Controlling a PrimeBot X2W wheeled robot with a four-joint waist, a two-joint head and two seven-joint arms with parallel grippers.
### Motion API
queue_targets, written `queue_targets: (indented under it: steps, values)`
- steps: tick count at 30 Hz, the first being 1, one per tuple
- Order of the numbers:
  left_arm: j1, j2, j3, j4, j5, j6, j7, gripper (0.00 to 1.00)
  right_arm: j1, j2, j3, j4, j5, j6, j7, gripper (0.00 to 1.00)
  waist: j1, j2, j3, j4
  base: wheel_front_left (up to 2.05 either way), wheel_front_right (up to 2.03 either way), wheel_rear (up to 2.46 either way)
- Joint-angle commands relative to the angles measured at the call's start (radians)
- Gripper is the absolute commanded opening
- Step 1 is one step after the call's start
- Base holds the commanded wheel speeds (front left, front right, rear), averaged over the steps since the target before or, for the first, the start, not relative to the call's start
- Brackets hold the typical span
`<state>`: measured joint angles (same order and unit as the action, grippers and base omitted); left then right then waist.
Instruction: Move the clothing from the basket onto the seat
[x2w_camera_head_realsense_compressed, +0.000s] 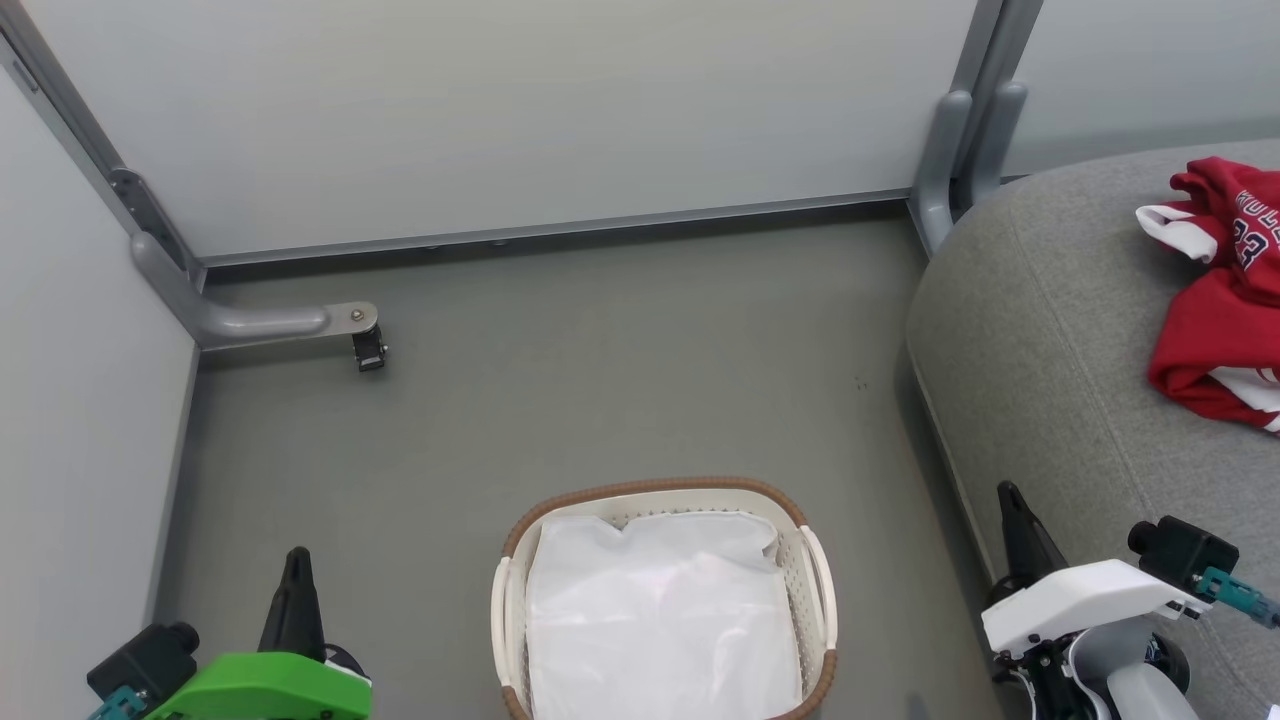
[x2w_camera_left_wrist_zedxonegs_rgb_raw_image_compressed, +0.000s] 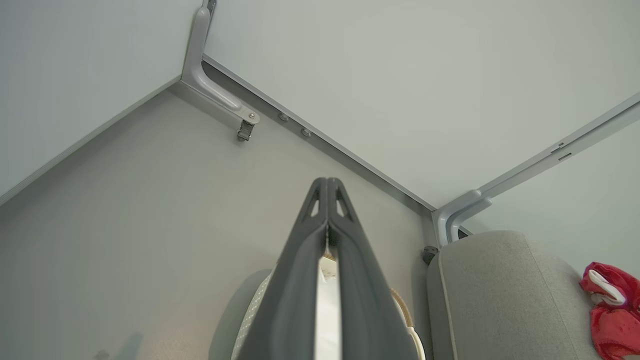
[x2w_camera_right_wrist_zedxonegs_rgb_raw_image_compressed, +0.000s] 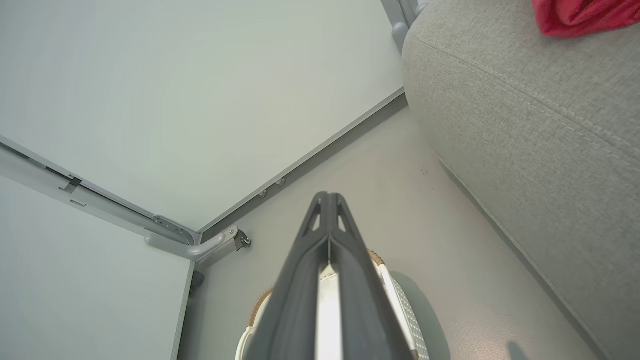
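At the far left a grey bracket (x2w_camera_head_realsense_compressed: 270, 322) lies on the floor (x2w_camera_head_realsense_compressed: 600, 380), at the foot of the wall (x2w_camera_head_realsense_compressed: 500, 110). Low on the left, the left fingers (x2w_camera_head_realsense_compressed: 297, 590) point up, pressed together tip to tip, with nothing held between them. In the middle, at the bottom edge, the basket (x2w_camera_head_realsense_compressed: 660, 488) stands on the floor, and a white liner (x2w_camera_head_realsense_compressed: 660, 610) lies inside it. Low on the right, the right fingers (x2w_camera_head_realsense_compressed: 1020, 535) are also pressed together and hold nothing; they stand before the near edge of the seat (x2w_camera_head_realsense_compressed: 1040, 330). The clothing (x2w_camera_head_realsense_compressed: 1215, 300) lies crumpled on the seat at the far right, well apart from the basket. It is red with white trim, the number 23 shows, and the picture edge cuts it.
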<state>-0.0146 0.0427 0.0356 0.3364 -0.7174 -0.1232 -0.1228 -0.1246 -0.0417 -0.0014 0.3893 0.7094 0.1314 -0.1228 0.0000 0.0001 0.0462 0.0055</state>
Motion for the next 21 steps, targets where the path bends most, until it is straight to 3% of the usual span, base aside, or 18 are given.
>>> queue_targets:
  steps: [1, 21]
  values:
    - [-0.032, 0.005, 0.008, -0.016, -0.039, -0.003, 0.009, 0.0, -0.001, -0.005, -0.009, -0.021, 0.039, 0.0, 0.008, 0.0, 0.0, -0.0001, -0.001, 0.0, 0.0, 0.0, 0.0]
    - [-0.054, 0.006, 0.029, -0.04, -0.287, -0.005, 0.076, 0.0, 0.003, -0.007, -0.04, -0.059, 0.289, 0.0, 0.076, 0.0, 0.0, -0.0001, -0.01, -0.001, 0.0, 0.0, 0.0]
